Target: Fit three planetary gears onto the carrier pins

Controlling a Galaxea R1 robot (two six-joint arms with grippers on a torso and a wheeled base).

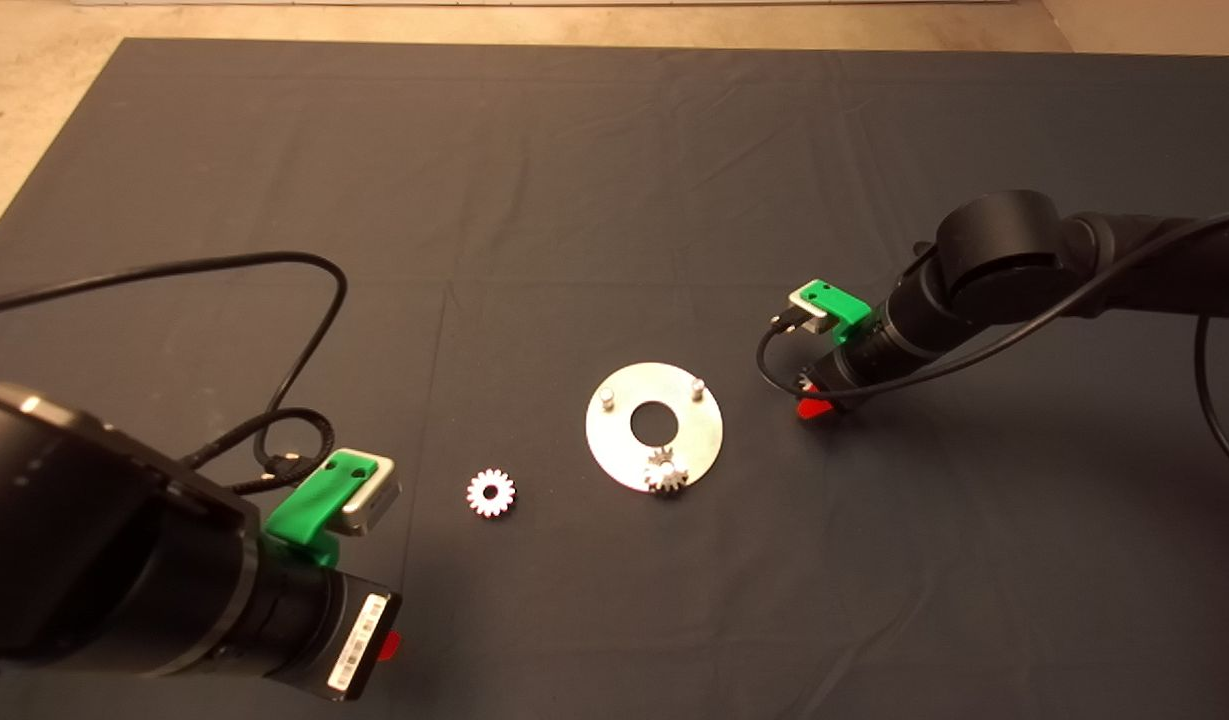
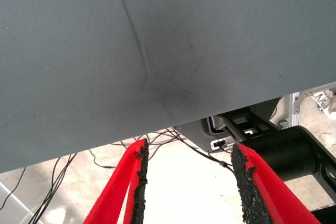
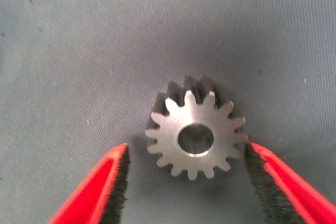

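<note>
Silver-grey metal is showing in three places on the dark mat (image 1: 614, 200) covering the tabletop. One small toothed spur gear (image 1: 666, 471) is sitting on the flat round shiny metal disc (image 1: 704, 440), at the disc's near edge, apparently seated on one of the carrier pins; the pin's tip is showing through its hole. Two short silver studs are standing bare: one pin (image 1: 607, 397) on the disc's left side, the other pin (image 1: 697, 385) on its far right side. Judgement: one of three installs is looking done, two are remaining.

A second loose gear (image 1: 491, 492) is lying flat on the mat, well left of the disc, between the disc and the left arm.

The right gripper (image 1: 817, 398) is working low over the mat just right of the disc. Its wrist view is showing a third gear (image 3: 195, 135) lying flat between the red fingers (image 3: 92, 195); the jaws are standing apart, one pad almost at the teeth, the other clearly off. Not gripping yet, so this gear is still to be picked.

The left gripper (image 2: 189, 187) is waiting at the lower left, over the mat's near edge, jaws spread and holding nothing.
</note>
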